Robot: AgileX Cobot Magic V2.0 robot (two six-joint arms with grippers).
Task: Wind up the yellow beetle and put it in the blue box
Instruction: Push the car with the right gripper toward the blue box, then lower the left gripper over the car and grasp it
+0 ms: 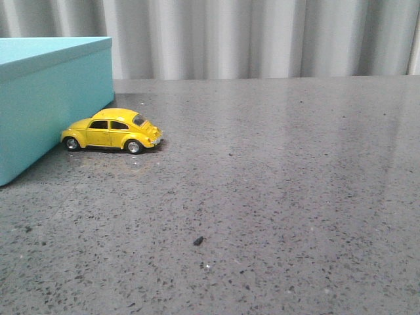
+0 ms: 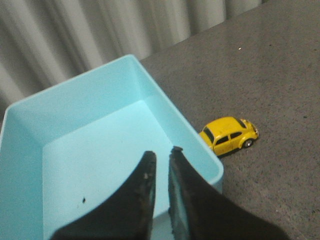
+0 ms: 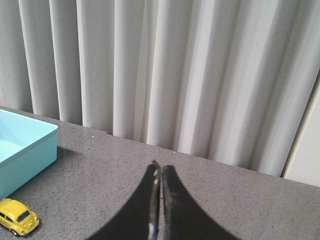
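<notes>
Yellow beetle on all four wheels on the grey speckled table, just beside the blue box's long side near one corner; whether it touches the wall cannot be told. Side-on to the front camera, one end toward the box, the other pointing away from it. Nothing holds it.

Blue box open-topped, seen from above in the left wrist view: bare pale floor with one small dark fleck, nothing else inside. Beetle sits outside the box wall there, by the corner.

Left gripper hangs above the box interior, well apart from the beetle; fingers nearly together with only a thin slit between them, nothing pinched.

Right gripper raised over the table, away from the box and the beetle, which lies beside the box; fingers pressed together, empty.

Small dark crumb on the table, well apart from the box. Pleated grey curtain behind the table, beyond the box
</notes>
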